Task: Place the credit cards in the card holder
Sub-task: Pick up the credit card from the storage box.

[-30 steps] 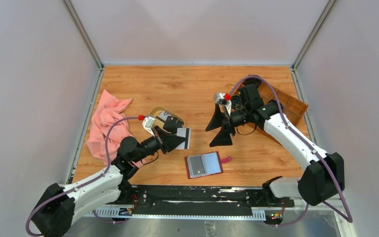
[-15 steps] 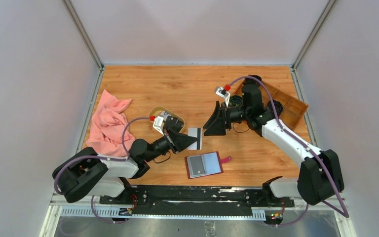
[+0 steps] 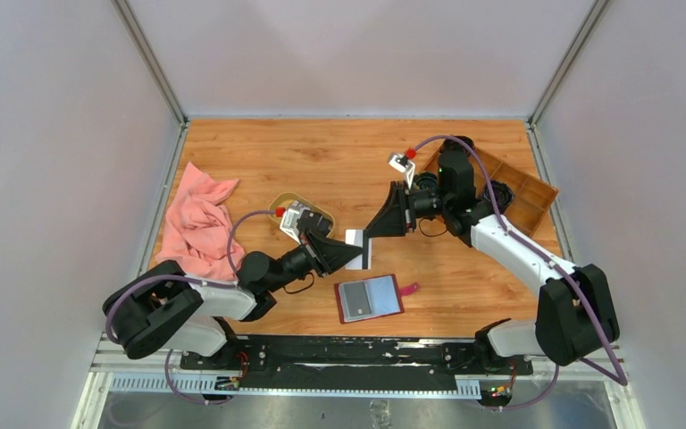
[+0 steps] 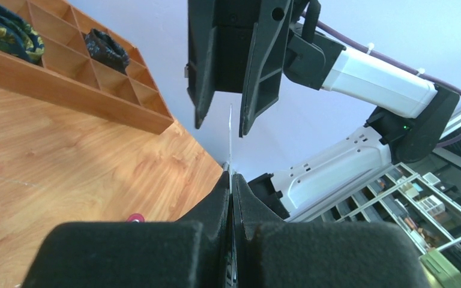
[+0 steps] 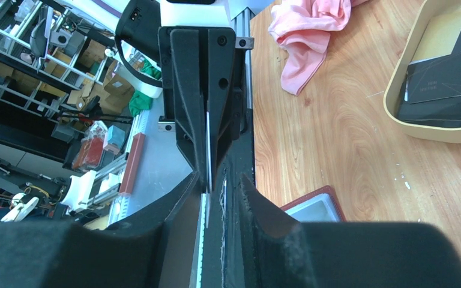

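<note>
My left gripper (image 3: 354, 256) is shut on a white credit card (image 3: 357, 239) with a dark stripe, held up on edge above the table. In the left wrist view that card (image 4: 230, 141) shows edge-on, rising from my pinched left gripper (image 4: 230, 181). My right gripper (image 3: 372, 232) faces it, and its fingers (image 4: 203, 90) straddle the card's far edge with a gap on each side, so it is open. The right wrist view shows the card (image 5: 207, 150) between the right gripper (image 5: 216, 187) jaws. The dark red card holder (image 3: 371, 298) lies open on the table below. More credit cards (image 5: 447, 81), black ones, lie in the tan dish (image 3: 279, 202).
A pink cloth (image 3: 195, 231) is bunched at the left edge of the table. A brown wooden compartment tray (image 3: 525, 189) with dark rolled items sits at the back right, behind the right arm. The tan dish (image 5: 396, 102) is just behind the left gripper.
The left arm has carried the card rightward toward the middle. The right gripper has swung left to meet it and its jaws have narrowed around the card's edge.
</note>
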Motion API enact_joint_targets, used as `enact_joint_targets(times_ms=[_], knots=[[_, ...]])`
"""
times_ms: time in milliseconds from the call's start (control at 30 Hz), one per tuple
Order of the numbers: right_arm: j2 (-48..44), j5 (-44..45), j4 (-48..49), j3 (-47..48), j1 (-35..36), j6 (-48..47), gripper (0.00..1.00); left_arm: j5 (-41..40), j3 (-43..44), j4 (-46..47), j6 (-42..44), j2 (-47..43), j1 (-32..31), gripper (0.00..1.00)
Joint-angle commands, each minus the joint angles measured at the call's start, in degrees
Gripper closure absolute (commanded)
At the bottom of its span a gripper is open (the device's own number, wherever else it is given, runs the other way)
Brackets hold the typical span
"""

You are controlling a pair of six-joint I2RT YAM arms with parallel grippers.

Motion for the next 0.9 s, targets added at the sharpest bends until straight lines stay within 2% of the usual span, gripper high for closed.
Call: enact_joint_targets(times_ms=[0,133,200,367,467,567,633,767,867], knots=[[-0.4,-2.0,5.6,-1.4,-0.3,4.3,0.73,-1.1,1.3,2.2,0.7,1.5,-0.8,1.0],[0.4,-2.7,5.7,-1.3,0.2,4.3,0.91,-1.5,1.3,2.3,0.8,1.8,-0.9,1.0],[0.8,-3.1,5.6,-1.3,0.4,3.8,0.98,-1.9,1.0,2.4,0.9,1.6,-0.9,0.96],[1.4,-4.3,2.0,-0.8,0.3,-1.6,1.0,-4.3,-1.3,1.9,2.1,-0.1,-0.9,0.79],[1.6,-6.0,0.5,-0.7,0.2,-4.8,1.0,-6.3,-3.4,-0.8,3.7,-3.1,-0.9,0.62],[1.6,-6.8,-2.1,-0.6,0.0,-8.2,1.0,-8.2,-5.4,-7.6,6.8,-8.5,-0.9,0.45],[1.5,-6.6,-3.9,-0.9,-0.3,-10.4,1.0,-8.8,-5.9,-14.0,10.1,-14.1,-0.9,0.38],[1.7,-5.1,-4.4,-2.8,-1.1,-11.6,1.0,-10.8,-5.2,-35.5,17.5,-27.9,-0.9,0.23],[2.7,-4.1,-5.3,-4.2,-1.6,-12.8,1.0,-12.2,-5.7,-45.9,21.6,-37.9,-0.9,0.07]])
